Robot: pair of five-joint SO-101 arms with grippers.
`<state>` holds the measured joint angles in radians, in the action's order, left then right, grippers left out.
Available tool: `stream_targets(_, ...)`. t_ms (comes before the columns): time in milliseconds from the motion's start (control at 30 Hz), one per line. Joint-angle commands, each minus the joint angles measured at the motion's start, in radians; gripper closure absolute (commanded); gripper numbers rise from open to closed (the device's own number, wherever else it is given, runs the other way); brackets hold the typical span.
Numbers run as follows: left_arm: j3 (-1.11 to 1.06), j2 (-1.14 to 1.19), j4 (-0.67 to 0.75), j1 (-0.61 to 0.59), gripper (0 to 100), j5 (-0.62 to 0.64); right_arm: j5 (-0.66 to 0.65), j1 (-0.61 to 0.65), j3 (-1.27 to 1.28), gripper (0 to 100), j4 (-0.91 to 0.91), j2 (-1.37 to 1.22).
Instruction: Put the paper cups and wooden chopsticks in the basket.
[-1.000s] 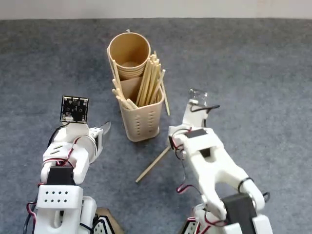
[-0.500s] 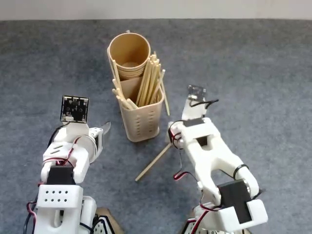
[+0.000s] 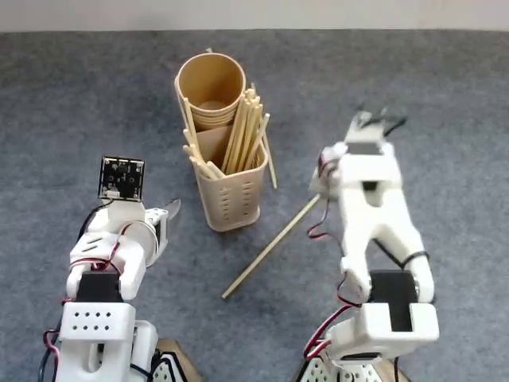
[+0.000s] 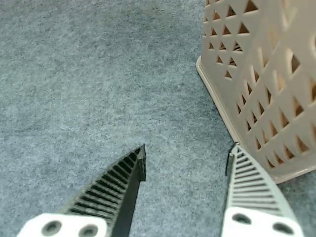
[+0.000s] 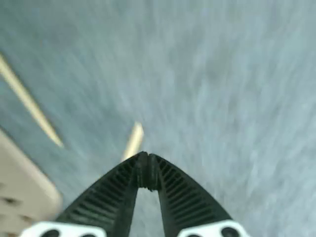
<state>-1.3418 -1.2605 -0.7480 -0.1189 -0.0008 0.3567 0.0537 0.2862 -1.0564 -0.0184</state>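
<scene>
A beige lattice basket (image 3: pixel 231 199) stands upright on the grey carpet, holding stacked paper cups (image 3: pixel 211 83) and several wooden chopsticks (image 3: pixel 246 131). One loose chopstick (image 3: pixel 270 248) lies flat on the carpet to the basket's right. Another chopstick (image 3: pixel 271 169) lies on the carpet beside the basket's right side. My right gripper (image 5: pixel 146 173) is shut, and the loose chopstick's tip (image 5: pixel 133 140) shows just past its fingertips; I cannot tell if they touch. My left gripper (image 4: pixel 187 155) is open and empty, low over the carpet beside the basket's wall (image 4: pixel 256 74).
The right arm (image 3: pixel 370 199) stretches over the carpet to the right of the basket. The left arm (image 3: pixel 111 255) sits near the front left. Bare carpet surrounds the basket to the far left and far right.
The right arm has swung to the right, away from the basket, uncovering the upper part of the loose chopstick. The chopstick lies on the same line. The left arm has not moved.
</scene>
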Motion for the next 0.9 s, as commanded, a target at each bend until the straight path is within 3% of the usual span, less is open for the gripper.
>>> stream_targets(0, 0.005, -0.016, 0.018, 0.015, 74, 0.006, -0.023, -0.048, -0.302, 99.4, -0.085, 0.012)
stream_targets(133, 0.005, -0.018, 0.018, 0.015, 74, 0.006, -0.018, 0.002, -0.400, 99.4, -0.223, 0.001)
stream_targets(300, 0.021, -0.018, -0.003, 0.016, 74, 0.008, -0.025, 0.073, -0.282, 98.4, -0.344, -0.002)
stream_targets(433, 0.186, -0.010, -0.259, 0.035, 74, -0.048, -0.020, -0.048, -0.216, 98.4, -0.305, 0.047)
stream_targets(500, 0.283, -0.008, -0.404, 0.062, 74, -0.074, -0.025, -0.119, -0.185, 99.5, -0.291, 0.147)
stream_targets(633, 0.392, -0.007, -0.503, 0.079, 74, -0.169, -0.058, -0.217, -0.038, 99.5, -0.259, 0.458)
stream_targets(767, 0.536, -0.007, -0.655, 0.128, 74, -0.244, -0.133, -0.259, 0.277, 99.5, -0.151, 0.826)
stream_targets(867, 0.631, -0.007, -0.796, 0.234, 74, -0.298, -0.193, -0.260, 0.585, 99.5, -0.021, 1.093)
